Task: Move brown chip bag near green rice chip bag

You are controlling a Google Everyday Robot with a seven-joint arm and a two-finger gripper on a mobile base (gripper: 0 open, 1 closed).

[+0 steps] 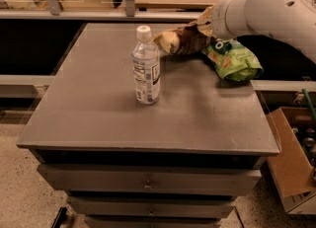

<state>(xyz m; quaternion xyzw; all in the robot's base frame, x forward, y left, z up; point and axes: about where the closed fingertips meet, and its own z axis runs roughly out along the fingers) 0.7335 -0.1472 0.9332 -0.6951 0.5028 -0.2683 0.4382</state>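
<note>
The brown chip bag is dark brown with a tan-yellow end pointing left. It is at the far right of the table top, its right end under my arm. The green rice chip bag lies just right of it at the table's right edge, and the two touch or nearly touch. My gripper is at the brown bag's right end, above the green bag's far corner, mostly hidden by my white arm. Whether the brown bag rests on the table or is held just above it is unclear.
A clear water bottle with a white cap stands upright near the middle of the grey table, left of and nearer than the bags. An open cardboard box sits on the floor to the right. A rail and shelf run behind the table.
</note>
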